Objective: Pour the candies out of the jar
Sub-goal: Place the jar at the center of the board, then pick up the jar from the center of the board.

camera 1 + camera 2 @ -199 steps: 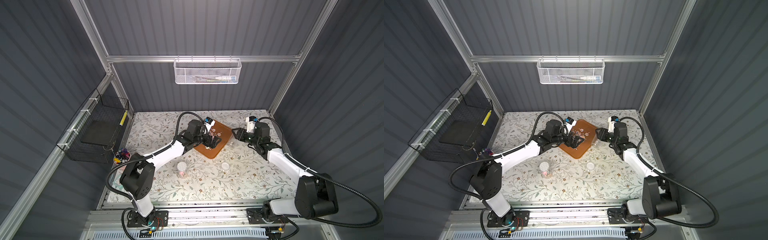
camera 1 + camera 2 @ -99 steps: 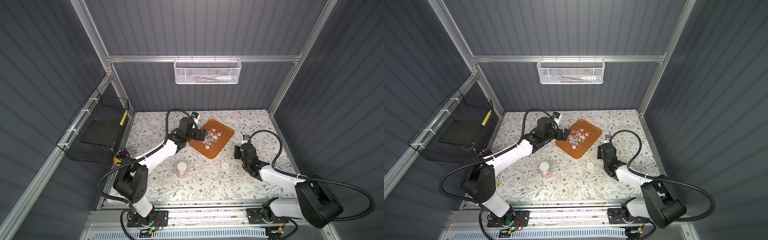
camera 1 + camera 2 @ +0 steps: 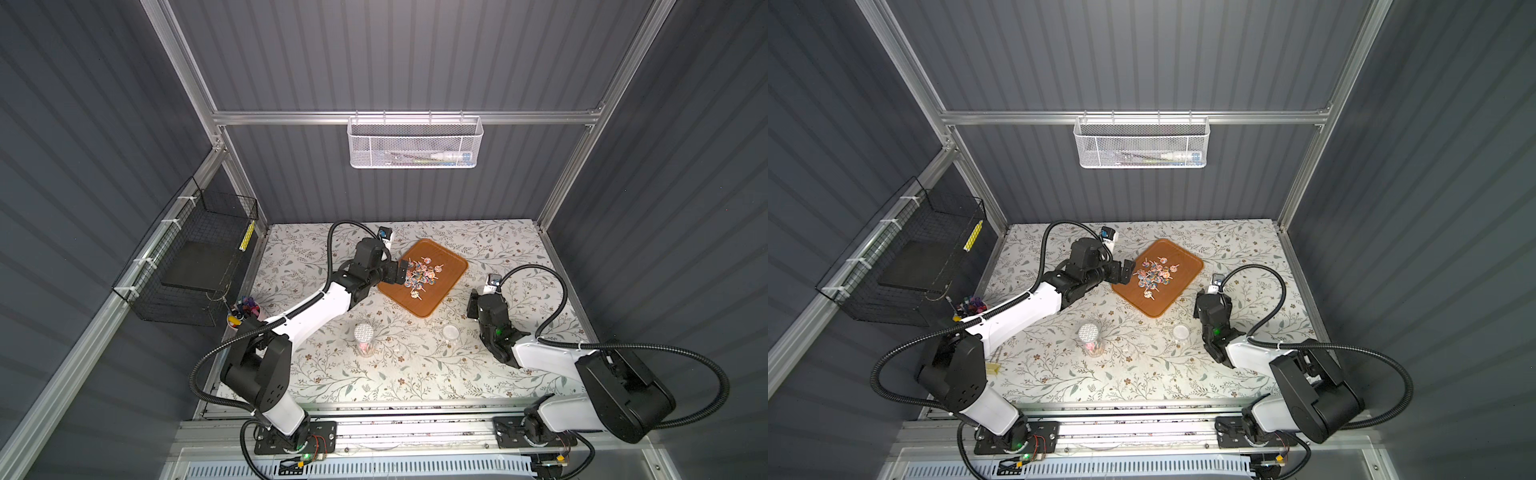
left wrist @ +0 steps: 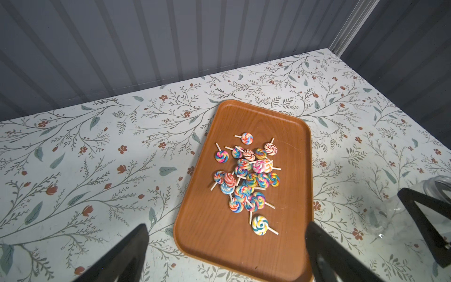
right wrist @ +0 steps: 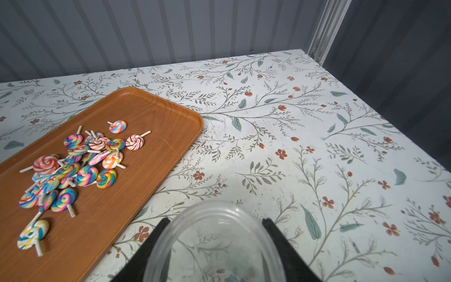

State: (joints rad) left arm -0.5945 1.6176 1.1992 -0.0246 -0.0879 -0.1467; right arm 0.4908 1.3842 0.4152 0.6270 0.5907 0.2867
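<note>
As I read it, the pour itself is done. The candies lie in a loose heap in the middle of the tray, which sits toward the far middle of the bench, and I see none on the bare bench. The jar looks empty to me, with only the bench pattern showing through its clear wall. It is gripped in my right hand, just right of the tray, with a finger on each side under the rim and closed only as far as the jar's width allows. What seems left is to set the jar down and perhaps refit what I take for its lid, a small clear round piece on the bench near-left of that hand. The jar's mouth faces up and back toward the wrist camera, so its long axis is nearer upright than lying. I cannot tell how far it leans or whether its base touches the bench. The candies share no direction, their sticks pointing every way. My left hand is spread wide and empty at the tray's left edge, fingers aimed right at the heap. A lidded jar with something pink inside stands nearer me.
</note>
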